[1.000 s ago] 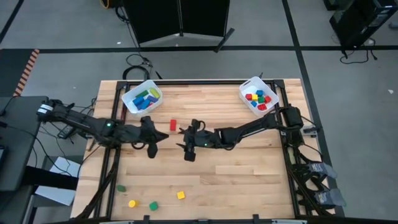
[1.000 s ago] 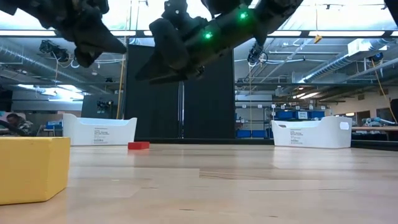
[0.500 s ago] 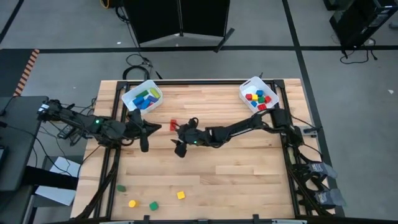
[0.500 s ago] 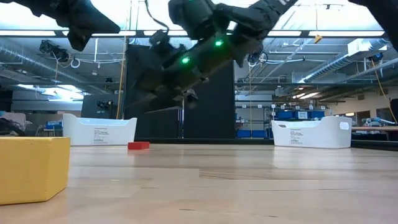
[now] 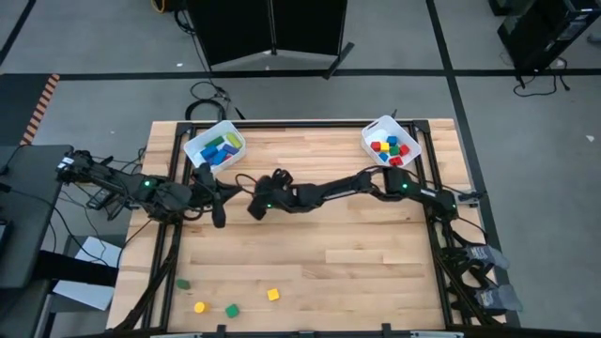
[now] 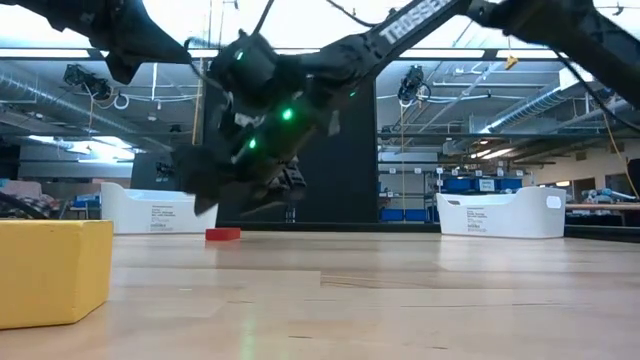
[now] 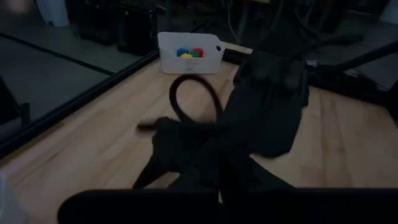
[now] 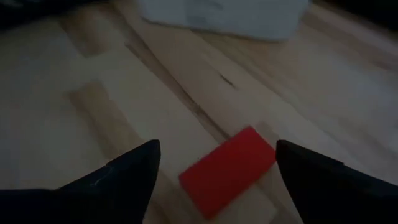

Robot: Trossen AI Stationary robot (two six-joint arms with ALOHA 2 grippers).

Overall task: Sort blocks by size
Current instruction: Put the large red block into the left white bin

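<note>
A red bar-shaped block (image 8: 229,171) lies flat on the wooden table (image 5: 319,272), also seen in the low view (image 6: 223,234). My right gripper (image 8: 217,146) is open and slants down over it, one dark finger (image 8: 134,171) on each side and apart from it. In the high view, the right gripper (image 5: 255,203) covers this block. My left gripper (image 5: 219,208) is shut, holds nothing and hovers just left of the right one. Four small blocks (image 5: 231,310) rest near the table's near edge; one yellow one (image 6: 50,272) is close to the low camera.
A white bin (image 5: 214,147) at the far left holds blue, green and yellow bars. A white bin (image 5: 391,147) at the far right holds small red, blue, yellow and green cubes. The right arm (image 5: 347,191) stretches across the table's middle. Bare wood lies between the arms and the near blocks.
My right gripper has travelled toward the table's left edge and down, rolling as it went, and now stands over the red block. My left gripper has drawn back a little toward the left edge and then kept still. The red block has stayed in place.
</note>
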